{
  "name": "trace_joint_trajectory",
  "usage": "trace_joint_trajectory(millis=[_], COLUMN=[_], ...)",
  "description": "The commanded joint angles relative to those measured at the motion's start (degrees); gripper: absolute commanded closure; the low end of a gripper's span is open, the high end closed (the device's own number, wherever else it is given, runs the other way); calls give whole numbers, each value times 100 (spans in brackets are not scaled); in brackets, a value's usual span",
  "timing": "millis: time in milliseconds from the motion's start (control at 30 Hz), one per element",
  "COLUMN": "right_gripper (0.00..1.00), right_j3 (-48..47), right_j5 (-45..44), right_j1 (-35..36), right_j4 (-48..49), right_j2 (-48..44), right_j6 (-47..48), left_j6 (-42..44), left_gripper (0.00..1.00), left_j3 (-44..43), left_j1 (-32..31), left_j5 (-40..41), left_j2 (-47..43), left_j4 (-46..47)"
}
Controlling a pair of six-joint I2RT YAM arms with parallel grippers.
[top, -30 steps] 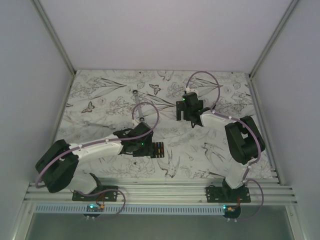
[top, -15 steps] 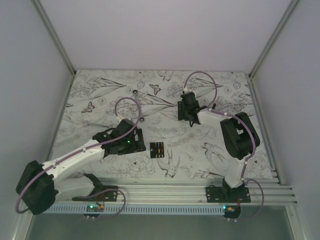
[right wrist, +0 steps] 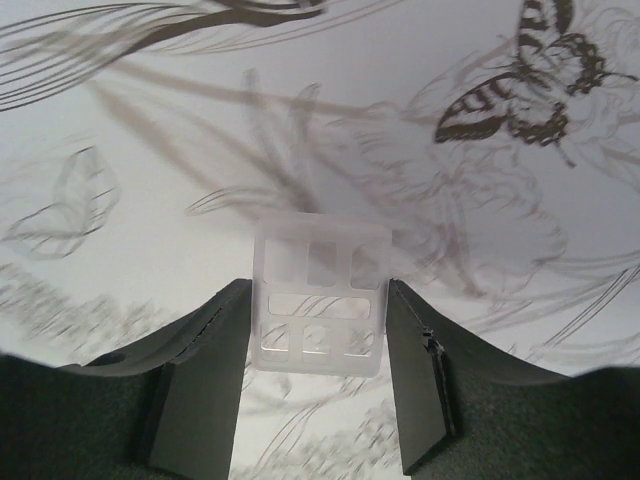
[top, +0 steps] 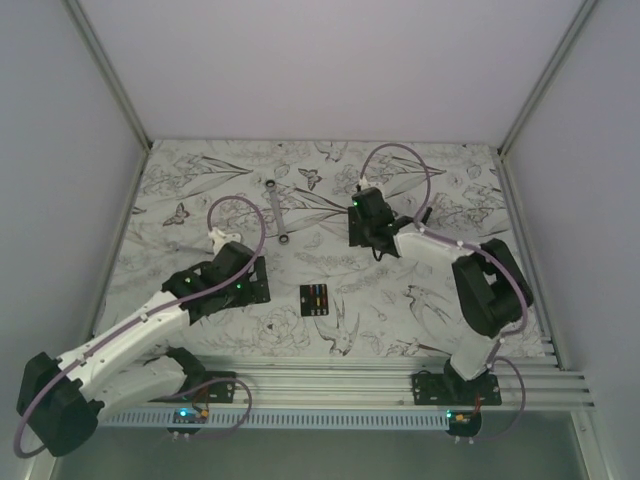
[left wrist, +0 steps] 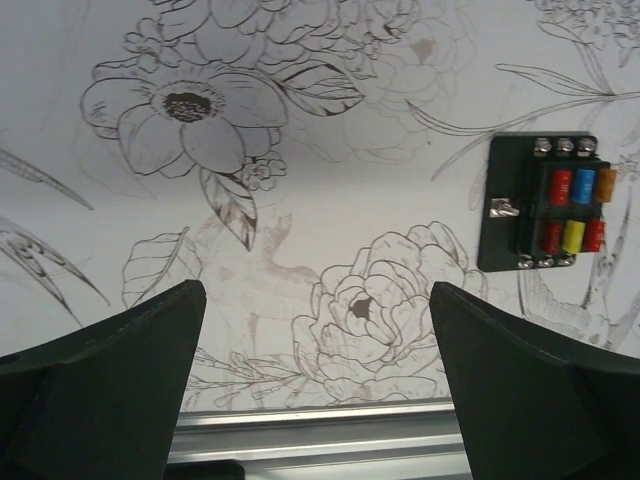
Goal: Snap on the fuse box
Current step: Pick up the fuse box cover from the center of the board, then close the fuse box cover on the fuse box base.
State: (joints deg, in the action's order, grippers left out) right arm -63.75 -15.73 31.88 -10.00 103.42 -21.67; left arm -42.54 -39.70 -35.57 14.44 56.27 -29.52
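— Toward the bench's [top: 200,190] eight o'clock, the left jaws gape, empty. And the fuse box [top: 316,298]?
— Just six o'clock of centre, lying free. At one o'clock, the right jaws clench its clear cover [right wrist: 320,292]. Next, I'd judge: carry it over, align it, press.

Matt black plastic fuse box [left wrist: 540,205], translucent frosted plastic cover [right wrist: 320,295], silvery metal wrench [top: 278,212]

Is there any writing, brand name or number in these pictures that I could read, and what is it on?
None can be read.
The fuse box shows coloured fuses; any numbers on them are too small to tell.
The clear cover bears no visible lettering.
The tablecloth carries only drawings.
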Motion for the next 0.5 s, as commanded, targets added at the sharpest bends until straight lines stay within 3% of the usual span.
trace_joint_trajectory(millis=[0, 300, 467], right_gripper=[46, 46, 46], right_j3=[185, 577, 486], right_j5=[-56, -625, -966], right_j1=[521, 2043, 2736], right_j4=[-275, -762, -976], right_j2=[-770, -1514, -1420], right_j6=[-502, -1728, -2274], left_j6=[88, -11, -21], left_gripper=[0, 0, 0], left_j3=[273, 478, 481], left_j1=[50, 50, 50], left_j5=[476, 542, 511], left_j2=[-216, -836, -847], left_j4=[-341, -377, -396])
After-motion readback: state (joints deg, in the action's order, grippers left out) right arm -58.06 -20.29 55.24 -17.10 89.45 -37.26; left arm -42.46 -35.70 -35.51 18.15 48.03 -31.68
